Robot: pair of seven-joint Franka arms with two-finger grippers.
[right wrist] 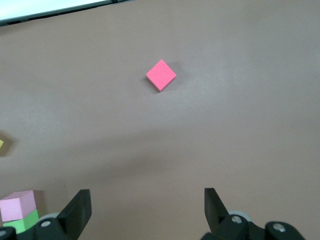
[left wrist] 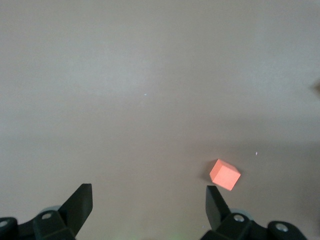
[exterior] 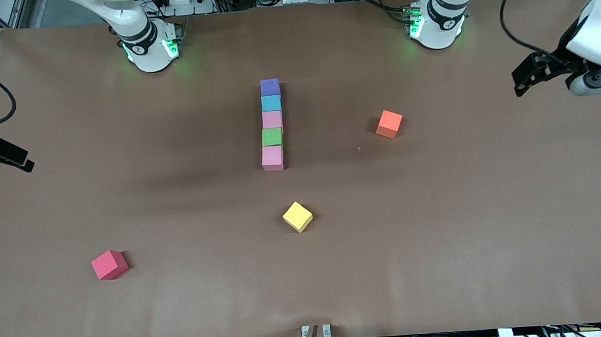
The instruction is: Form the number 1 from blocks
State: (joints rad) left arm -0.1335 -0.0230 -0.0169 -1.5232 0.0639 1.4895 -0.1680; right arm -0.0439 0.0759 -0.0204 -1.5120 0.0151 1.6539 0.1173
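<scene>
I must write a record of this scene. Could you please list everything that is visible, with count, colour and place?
Column blocks: five, touching in one line at the table's middle; from farthest to nearest the front camera: purple, blue, pink, green, pink.
Orange block: one, loose, beside the column toward the left arm's end.
Yellow block: one, loose, nearer the camera than the column.
Red block: one, loose, toward the right arm's end, nearest the camera.
Table: one, brown cover.
Left gripper: open, empty, over the table toward its own end.
Right gripper: open, empty, over the table toward its own end.
</scene>
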